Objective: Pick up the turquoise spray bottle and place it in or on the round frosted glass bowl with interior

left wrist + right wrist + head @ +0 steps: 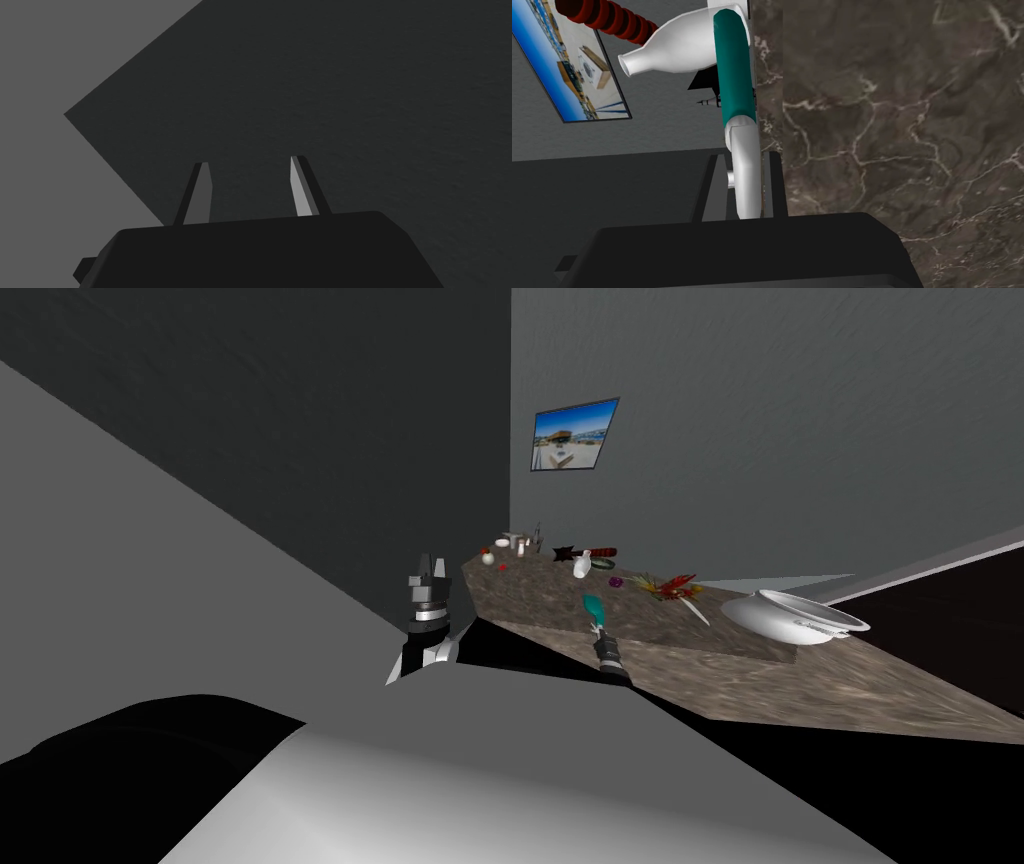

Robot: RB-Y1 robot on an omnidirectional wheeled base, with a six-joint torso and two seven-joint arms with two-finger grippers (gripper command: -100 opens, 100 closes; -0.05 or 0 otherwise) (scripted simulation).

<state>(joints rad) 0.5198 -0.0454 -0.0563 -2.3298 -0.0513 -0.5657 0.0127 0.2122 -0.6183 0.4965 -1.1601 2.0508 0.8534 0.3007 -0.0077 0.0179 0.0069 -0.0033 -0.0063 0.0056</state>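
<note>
Right end effector [743, 187]: closed on the white spray head of the turquoise spray bottle [734, 65], a finger pressing each side.
Spray bottle position: over the desk [720, 678], just inside its near edge. I cannot tell whether it touches the top.
Bowl [795, 616]: white and round, on the desk to the right of the bottle, well apart from it and close to the near edge.
Open room: a brown marbled top with a long thin white item on it lies between the bottle and the bowl. A red and yellow bunch [670, 585] sits behind that stretch.
Clutter: a white vase [581, 566] stands just beyond the bottle. A dark red ribbed piece [603, 553] and small items crowd the far corner by the wall.
Left end effector [250, 187]: fingers apart with nothing between them. It is raised just off the desk's left corner.
Edges: black area under the desk's near edge.
Room: grey walls meet behind the desk, with a framed picture [573, 434] on the right-hand wall.
</note>
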